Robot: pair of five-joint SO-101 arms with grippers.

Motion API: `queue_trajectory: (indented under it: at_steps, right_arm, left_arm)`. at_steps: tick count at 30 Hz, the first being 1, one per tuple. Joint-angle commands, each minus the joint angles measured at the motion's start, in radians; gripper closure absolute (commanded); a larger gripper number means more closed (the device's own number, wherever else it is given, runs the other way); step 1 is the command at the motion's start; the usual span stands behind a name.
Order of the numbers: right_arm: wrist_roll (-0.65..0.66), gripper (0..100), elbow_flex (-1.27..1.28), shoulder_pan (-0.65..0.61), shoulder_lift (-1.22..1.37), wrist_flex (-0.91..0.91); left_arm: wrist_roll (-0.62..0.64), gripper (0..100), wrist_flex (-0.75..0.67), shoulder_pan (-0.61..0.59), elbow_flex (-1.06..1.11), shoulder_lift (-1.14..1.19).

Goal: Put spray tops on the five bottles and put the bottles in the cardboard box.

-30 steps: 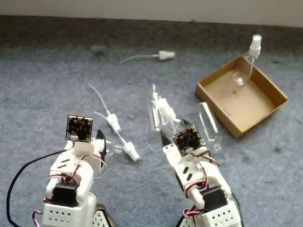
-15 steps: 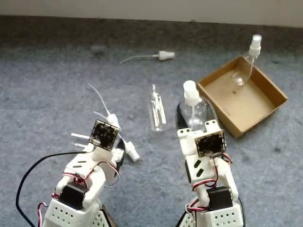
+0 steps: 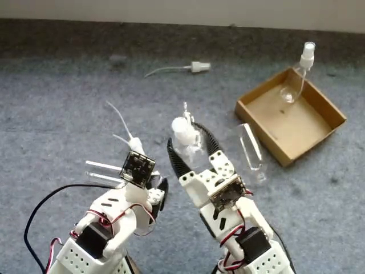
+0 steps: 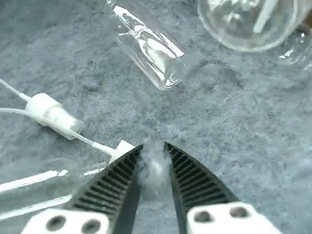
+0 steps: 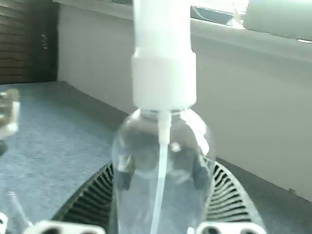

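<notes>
Since half a second back, the right arm swung left. The right tool [image 3: 185, 140] and its clear plastic bottle with a white spray top [image 5: 161, 165] went from just beside the box to centre frame in the high view. That uncovered the capless clear bottle [image 3: 251, 148] lying near the box. The left arm edged right and slightly down-frame.

- Right tool was clamped on the capped bottle, holding it upright. One black ribbed finger sat on each side of the body, and the dip tube showed inside.
- Left tool [image 4: 153, 156] had its jaws a narrow gap apart with nothing between them, tips low over the grey felt bench [image 3: 68, 97].
- Just beside the left tool lay a second capless bottle [image 4: 34, 187] and a loose white spray top with dip tube [image 4: 51, 112].
- Farther off, next to the held bottle's base, lay a third clear bottle [image 4: 146, 46].
- The open brown cardboard box [image 3: 288, 125] sat upper right in the high view.
- One capped clear bottle [image 3: 302, 67] leaned at the box's far corner.
- Another loose white spray top [image 3: 197, 67] lay top centre, well apart from both arms.
</notes>
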Motion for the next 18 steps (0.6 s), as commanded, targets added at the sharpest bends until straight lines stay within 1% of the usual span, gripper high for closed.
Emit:
queue_trajectory:
  at_steps: [1, 5, 10, 14, 16, 18]
  right_arm:
    - [0.005, 89.9, -0.012, -0.064, -0.018, -0.05]
    - [0.005, 90.0, 0.059, -0.099, -0.018, -0.171]
    - [0.005, 90.0, 0.182, -0.102, -0.018, -0.271]
    - [0.005, 90.0, 0.211, -0.104, -0.018, -0.286]
    - [0.005, 90.0, 0.211, -0.105, -0.018, -0.283]
    - [0.005, 90.0, 0.211, -0.105, -0.018, -0.283]
  left_arm:
    - [0.167, 100, -0.003, 0.021, -0.01, -0.001]
    - [0.256, 100, -0.052, 0.025, -0.007, -0.001]
    - [0.416, 100, -0.132, 0.025, 0.016, -0.001]
    - [0.433, 100, -0.249, 0.027, 0.084, -0.001]
    - [0.436, 100, -0.258, 0.028, 0.081, -0.001]
    - [0.436, 100, -0.261, 0.054, 0.079, -0.001]
